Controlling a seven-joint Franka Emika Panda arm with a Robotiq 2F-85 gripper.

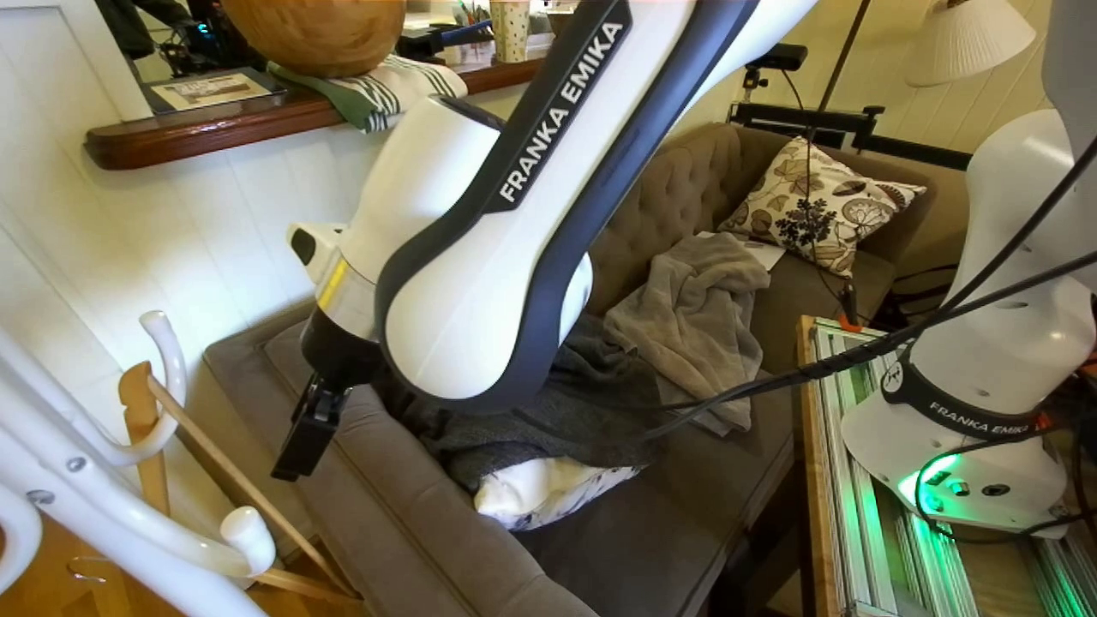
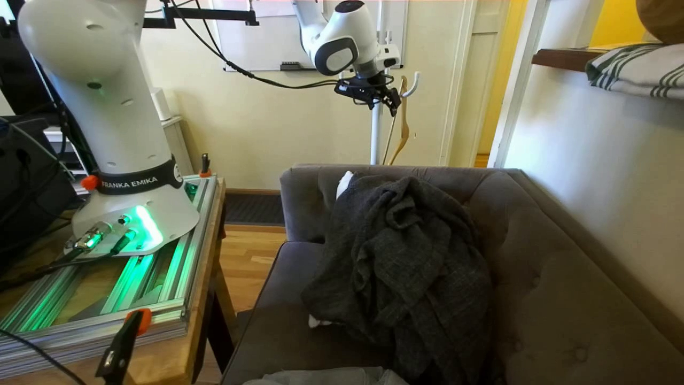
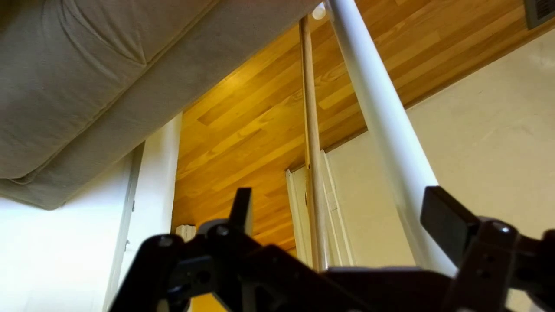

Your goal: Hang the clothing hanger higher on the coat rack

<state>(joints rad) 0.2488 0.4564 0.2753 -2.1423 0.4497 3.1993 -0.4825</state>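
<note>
Your clothing hanger point(image 1: 236, 469) was thin, of light-tan wood and roughly triangular, and it stood tilted on its side at the near left in an exterior view: one end was up beside a curved hook arm of the coat rack point(image 1: 111, 510), and from there the straight bar ran steeply downward. How exactly it was caught on the hook, you could not tell. Your gripper point(image 3: 342, 214) was near it, the two black fingers spread wide; in the wrist view the wooden bar and a white tube of the rack both appeared between them. The rack covered part of the hanger, and the sofa point(image 2: 534, 267) hid its lower end in an exterior view. Your white arm point(image 1: 471, 308) reached across above this sofa. On it lay a dark grey cloth point(image 2: 417, 256), heavily folded, a light grey blanket point(image 1: 703, 291) and a cushion point(image 1: 823, 206) printed with leaves. A shelf point(image 1: 206, 133) of polished dark brown wood carried a round bowl point(image 1: 317, 30) upon a striped cloth point(image 1: 416, 81). The rack was glossy, of thick rounded tubes; the sofa was matt and button-tufted; the floor point(image 3: 243, 125) was of honey-coloured boards.
</note>
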